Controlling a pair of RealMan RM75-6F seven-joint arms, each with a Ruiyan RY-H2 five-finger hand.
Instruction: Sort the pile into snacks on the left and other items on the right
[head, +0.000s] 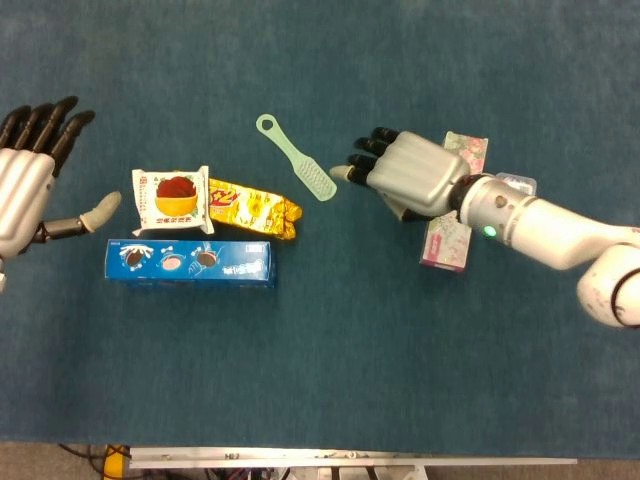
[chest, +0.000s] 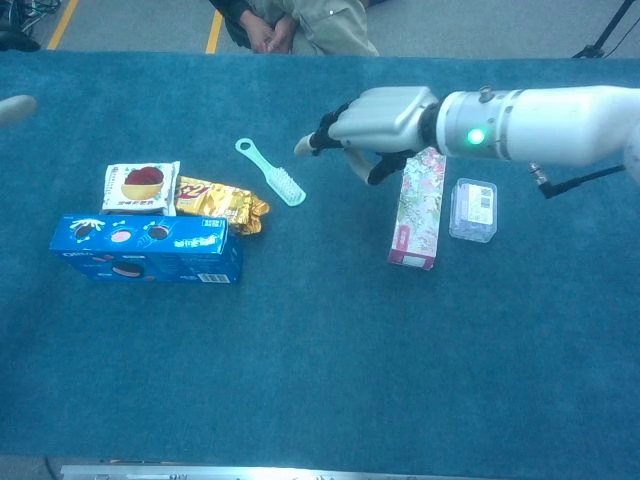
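Brush (head: 297, 170) is the landmark and, judging by the layout, the one non-snack not yet on the right side. Head view: right hand (head: 400, 178) hangs just right of the brush head, fingers spread, nothing held, index fingertip nearest the bristles; likely lining up a pick. Floral box (head: 455, 205) and clear tub (head: 512, 185) lie well right of the brush, side by side, the arm crossing over them. Snacks are grouped left of the brush: red packet (head: 173, 200), gold wrapper (head: 253, 208) touching it, blue box (head: 190, 262) just below both. Left hand (head: 28, 185) is far left of the brush, fingers apart, empty, clear of the snacks.

Chest view: right hand (chest: 372, 120) is raised above the cloth just right of the brush (chest: 272, 173); no contact. Floral box (chest: 418, 207) and tub (chest: 473, 209) are right of it. Of the left hand only a fingertip shows at the frame edge.
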